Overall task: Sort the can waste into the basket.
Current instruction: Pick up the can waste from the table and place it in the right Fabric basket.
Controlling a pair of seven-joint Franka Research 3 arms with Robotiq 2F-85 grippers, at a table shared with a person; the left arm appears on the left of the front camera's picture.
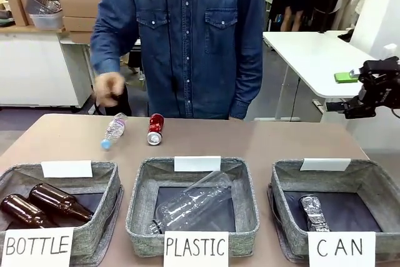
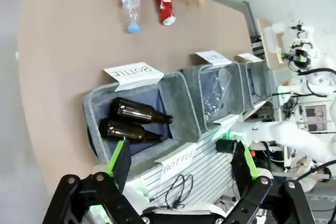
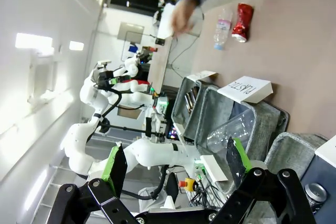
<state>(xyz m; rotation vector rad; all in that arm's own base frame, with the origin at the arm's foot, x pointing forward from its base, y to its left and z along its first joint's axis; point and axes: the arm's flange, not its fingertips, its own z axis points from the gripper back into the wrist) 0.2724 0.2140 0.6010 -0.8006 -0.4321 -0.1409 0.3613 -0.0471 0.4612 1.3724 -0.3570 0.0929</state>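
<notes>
1 can (image 1: 314, 212) in right basket (image 1: 286, 181); other can (image 1: 155, 129) on table (image 1: 281, 139) behind.

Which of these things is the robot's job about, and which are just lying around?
Job: red can on the table; dark can lying in the CAN basket.
Lying about: small plastic bottle; brown glass bottles; clear plastic bottle; PLASTIC basket; BOTTLE basket.

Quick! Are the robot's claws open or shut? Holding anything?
Left gripper: open, holding nothing.
Right gripper: open, holding nothing.
</notes>
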